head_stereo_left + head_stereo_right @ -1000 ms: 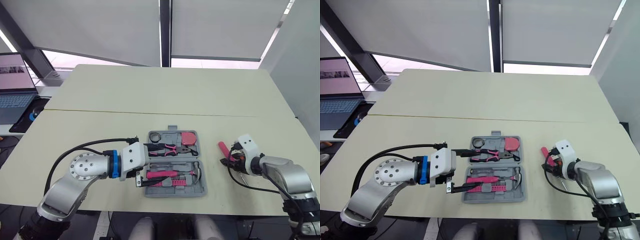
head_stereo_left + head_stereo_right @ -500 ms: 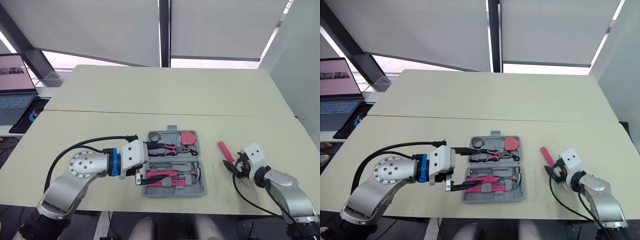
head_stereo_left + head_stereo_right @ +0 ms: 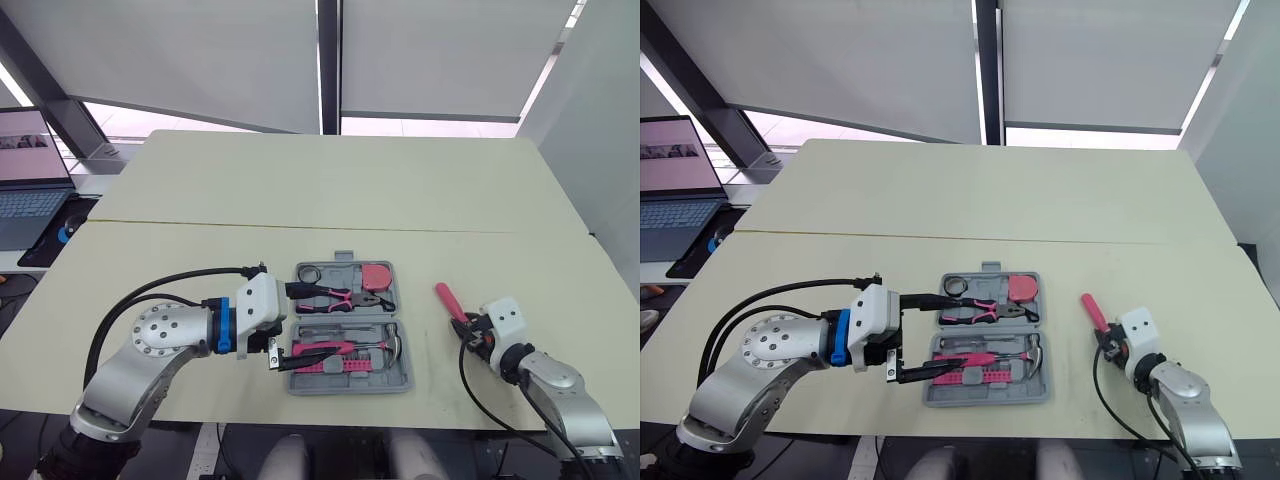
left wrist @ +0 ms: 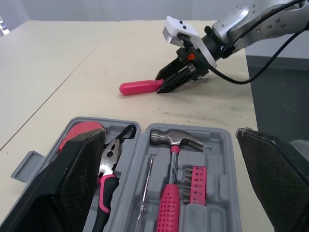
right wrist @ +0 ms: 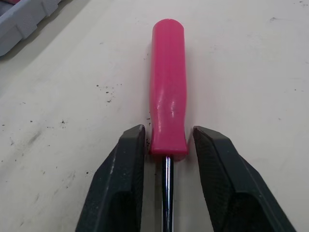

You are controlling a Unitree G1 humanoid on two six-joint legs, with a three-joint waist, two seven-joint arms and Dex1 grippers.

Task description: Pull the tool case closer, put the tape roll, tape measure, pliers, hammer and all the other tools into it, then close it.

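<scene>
Screwdriver [image 5: 167, 96]: likely light, rigid, slick | right gripper [image 5: 168, 136]: jaws apart astride handle's shaft end, grip there | left gripper [image 4: 169, 135]: jaws wide apart.

No legible text, brand or number on any object, laptop screen [image 3: 678, 152] unreadable

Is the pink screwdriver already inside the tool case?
No, the pink screwdriver lies on the table outside the tool case, with its handle between the right hand's open fingers.

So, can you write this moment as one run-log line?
left gripper open at tool case | right gripper open astride screwdriver on table
</scene>
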